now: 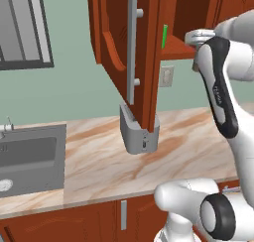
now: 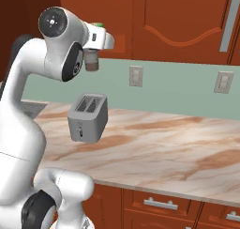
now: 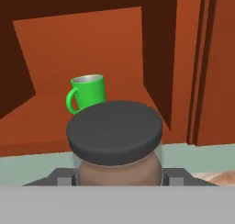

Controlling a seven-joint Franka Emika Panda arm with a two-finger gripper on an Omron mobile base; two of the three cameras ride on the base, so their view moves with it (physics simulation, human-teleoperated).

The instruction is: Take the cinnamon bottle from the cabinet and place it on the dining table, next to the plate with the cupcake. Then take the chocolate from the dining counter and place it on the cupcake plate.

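Cinnamon bottle [image 3: 115, 147] first: in the hand view we see it low in the centre of the frame, its dark round cap toward us, with the gripper [image 3: 117, 176] clamped on its brownish body from both sides. Behind it, left of centre, a green cup [image 3: 87, 93] stands on the shelf of the open cabinet [image 3: 92, 44]. In the right base view, going left to right, we find the bottle at upper left, held just below the cabinet's edge, then the grey toaster [image 2: 87, 116] below it on the marbled counter [image 2: 159, 148], then two wall outlets [image 2: 136, 76] toward the right.
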